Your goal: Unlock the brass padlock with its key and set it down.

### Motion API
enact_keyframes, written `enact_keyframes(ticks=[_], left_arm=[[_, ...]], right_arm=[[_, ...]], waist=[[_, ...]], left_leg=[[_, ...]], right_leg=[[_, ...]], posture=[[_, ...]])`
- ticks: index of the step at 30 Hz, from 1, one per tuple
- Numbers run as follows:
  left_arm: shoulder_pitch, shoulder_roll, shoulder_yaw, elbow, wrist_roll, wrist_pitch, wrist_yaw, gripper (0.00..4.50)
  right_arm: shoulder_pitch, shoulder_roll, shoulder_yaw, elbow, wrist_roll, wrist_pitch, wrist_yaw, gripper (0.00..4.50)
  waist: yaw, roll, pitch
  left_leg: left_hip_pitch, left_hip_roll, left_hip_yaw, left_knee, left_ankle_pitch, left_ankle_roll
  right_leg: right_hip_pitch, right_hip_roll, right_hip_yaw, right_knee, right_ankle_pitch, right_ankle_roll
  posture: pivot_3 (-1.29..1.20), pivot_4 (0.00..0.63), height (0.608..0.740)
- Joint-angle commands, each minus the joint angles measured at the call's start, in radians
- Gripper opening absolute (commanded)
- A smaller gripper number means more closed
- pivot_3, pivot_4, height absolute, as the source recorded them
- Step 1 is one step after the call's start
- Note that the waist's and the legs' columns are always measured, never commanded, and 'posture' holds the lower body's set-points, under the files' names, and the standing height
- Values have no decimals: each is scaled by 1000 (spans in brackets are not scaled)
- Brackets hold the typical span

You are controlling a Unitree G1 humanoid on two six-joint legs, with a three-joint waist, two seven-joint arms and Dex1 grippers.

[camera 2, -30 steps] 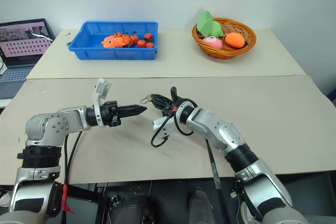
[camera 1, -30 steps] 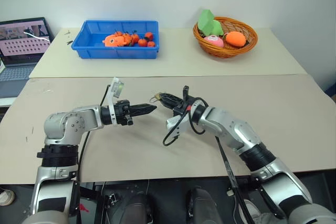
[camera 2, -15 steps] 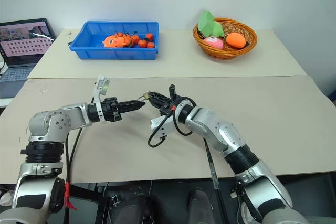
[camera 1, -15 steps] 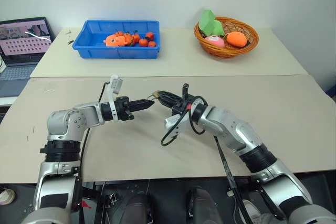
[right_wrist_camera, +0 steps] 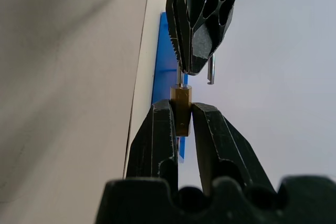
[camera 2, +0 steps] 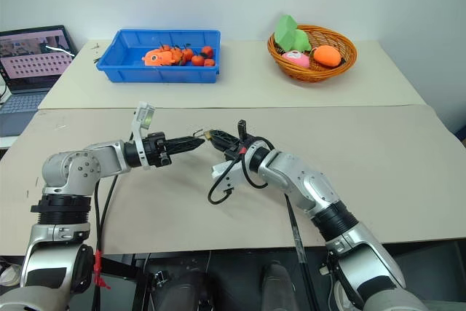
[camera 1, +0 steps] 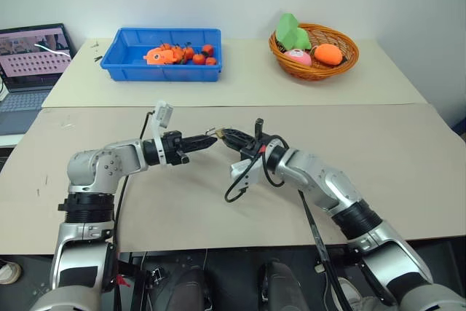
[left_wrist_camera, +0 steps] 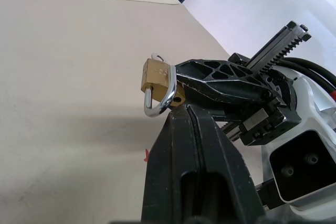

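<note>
At centre frame, above the beige table, the right gripper clamps the tiny gold-yellow brass padlock while the clenched left gripper meets it, so any sideways tug could twist the lock loose.

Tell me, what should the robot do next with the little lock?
Probably pull the shackle clear. The right gripper clamps the brass padlock above the table; the shut left gripper meets it, and one shackle end looks free.
</note>
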Motion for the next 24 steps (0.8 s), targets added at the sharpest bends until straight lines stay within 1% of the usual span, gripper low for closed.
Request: enact_keyframes(ticks=[1,12,24], left_arm=[[-24,5,19,-43,-29,4,-6,32],[-21,6,12,-50,-48,13,-5,32],[-22,16,9,-51,-53,28,-13,32]], right_arm=[[4,-13,-9,-38,2,-16,-20,93],[42,-30,-6,-69,-10,-28,-16,93],[71,-41,-44,-165,31,-1,34,93]], waist=[[0,0,0],[2,0,0],[8,0,0]], left_leg=[[0,0,0,0,0,0],[0,0,0,0,0,0],[0,0,0,0,0,0]], right_leg=[[0,0,0,0,0,0],[0,0,0,0,0,0],[0,0,0,0,0,0]], posture=[[0,150,664],[0,150,664],[0,150,664]])
